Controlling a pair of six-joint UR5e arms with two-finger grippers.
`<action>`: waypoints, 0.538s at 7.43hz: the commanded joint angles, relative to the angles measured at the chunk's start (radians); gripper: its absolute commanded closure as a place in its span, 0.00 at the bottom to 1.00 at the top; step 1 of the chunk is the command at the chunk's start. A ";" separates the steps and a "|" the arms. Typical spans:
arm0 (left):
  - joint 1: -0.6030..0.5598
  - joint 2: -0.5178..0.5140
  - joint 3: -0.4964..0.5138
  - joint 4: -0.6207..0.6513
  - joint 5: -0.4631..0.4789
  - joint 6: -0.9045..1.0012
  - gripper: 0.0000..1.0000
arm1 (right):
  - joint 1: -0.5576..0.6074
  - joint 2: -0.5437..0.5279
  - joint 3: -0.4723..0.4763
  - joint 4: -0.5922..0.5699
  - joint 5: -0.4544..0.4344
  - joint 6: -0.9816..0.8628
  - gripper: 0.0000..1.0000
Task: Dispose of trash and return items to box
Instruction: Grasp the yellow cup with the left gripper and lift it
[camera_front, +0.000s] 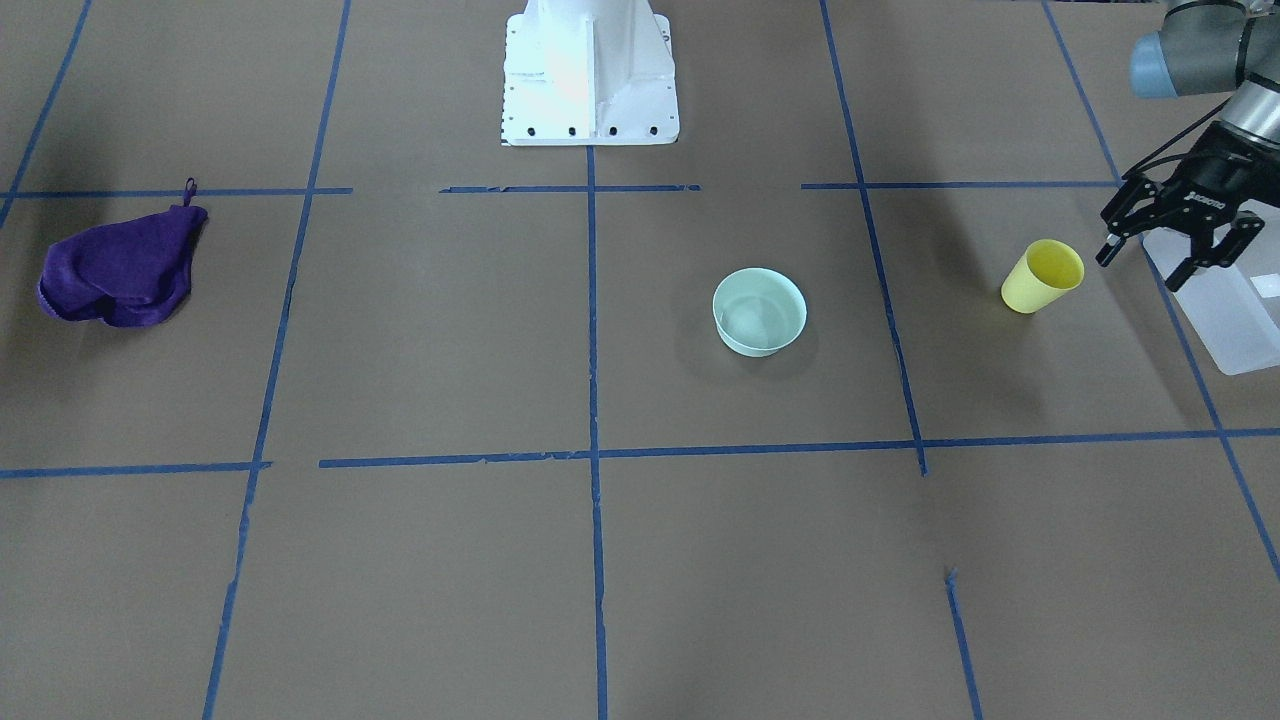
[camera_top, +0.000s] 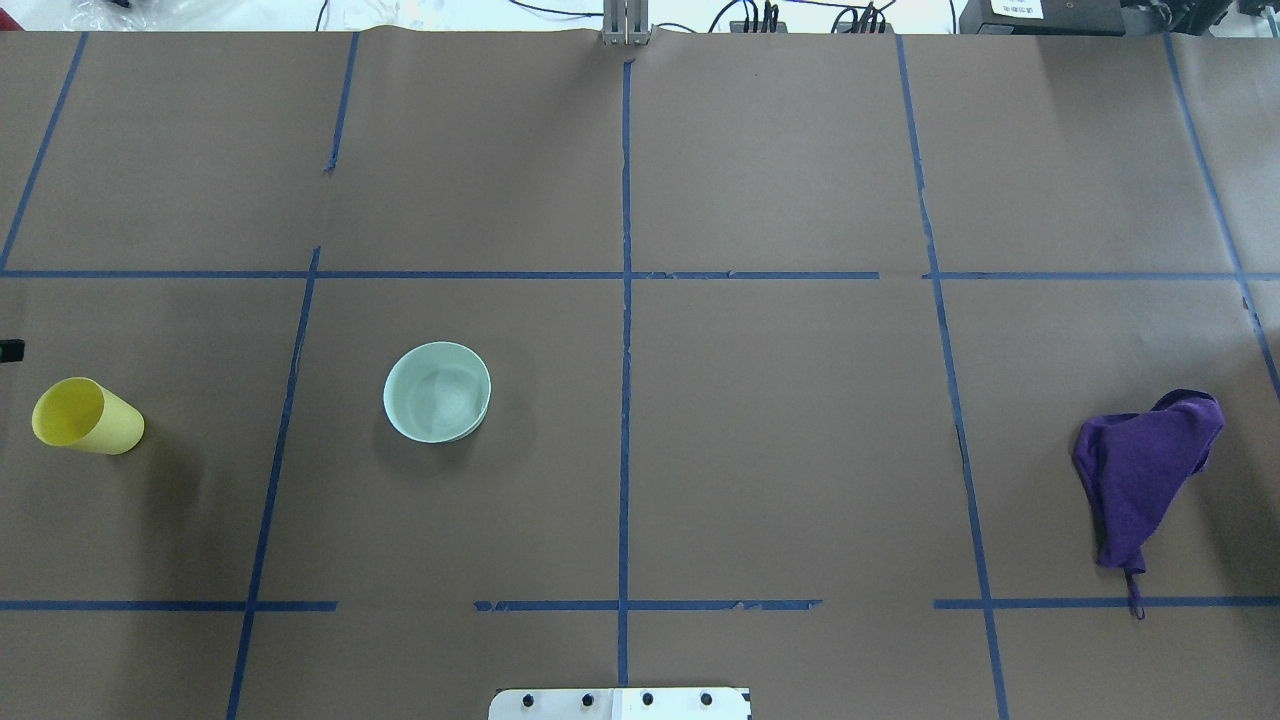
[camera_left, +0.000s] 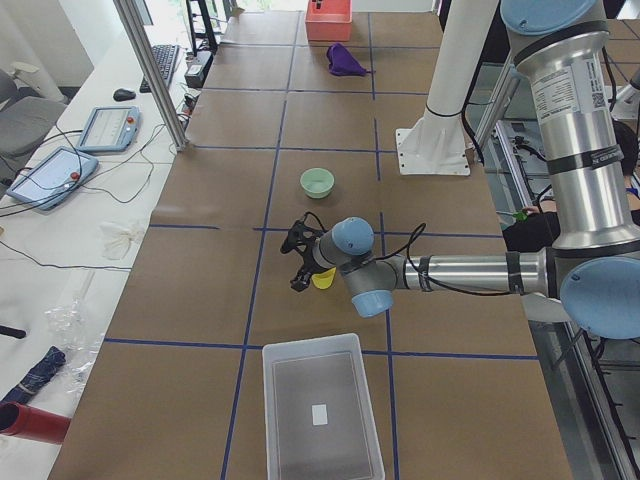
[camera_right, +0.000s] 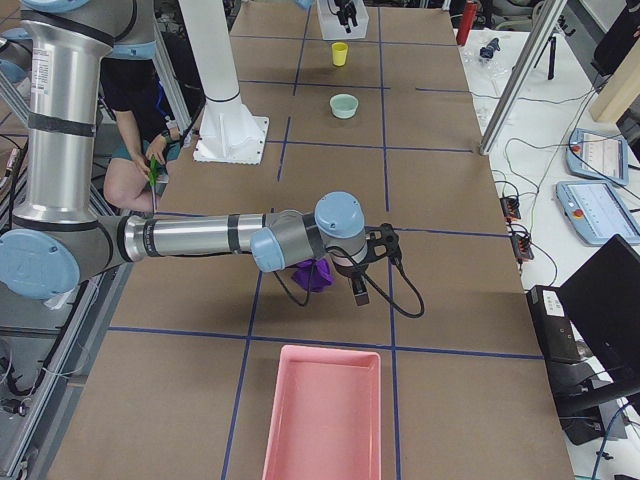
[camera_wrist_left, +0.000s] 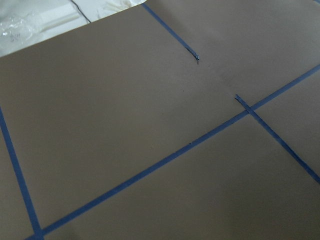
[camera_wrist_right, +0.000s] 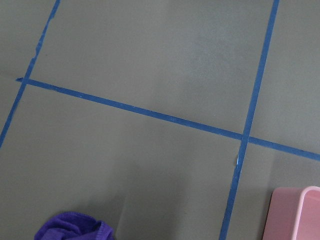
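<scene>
Left gripper (camera_front: 1140, 270): jaws spread, empty. The small tapered yellow plastic cup (camera_front: 1043, 276) stands upright just beside it, near the translucent frosted-white plastic bin (camera_front: 1235, 325). I judge this arm the nearer. Right gripper (camera_right: 358, 288): jaws spread.

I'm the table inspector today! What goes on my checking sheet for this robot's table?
Surface: brown paper table with a blue tape grid.
Job's things: yellow cup upright; mint bowl upright and empty; both outside the frosted white bin.
Clutter: purple cloth, crumpled, near the pink bin.
Pincers: left pincer open, empty, beside the cup; right pincer near the cloth, open.
Cables: black cable looping at the right wrist; cords along the table's far edge.
Surroundings: teach pendants on a side desk; seated person behind the robot.
</scene>
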 joint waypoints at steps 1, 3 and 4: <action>0.079 0.031 0.004 -0.012 0.050 -0.101 0.28 | 0.001 -0.004 0.000 0.000 0.001 0.000 0.00; 0.115 0.038 0.010 -0.012 0.073 -0.101 0.30 | 0.001 -0.006 0.000 0.000 0.001 0.001 0.00; 0.119 0.041 0.012 -0.011 0.073 -0.107 0.56 | 0.001 -0.006 -0.002 0.000 0.001 0.000 0.00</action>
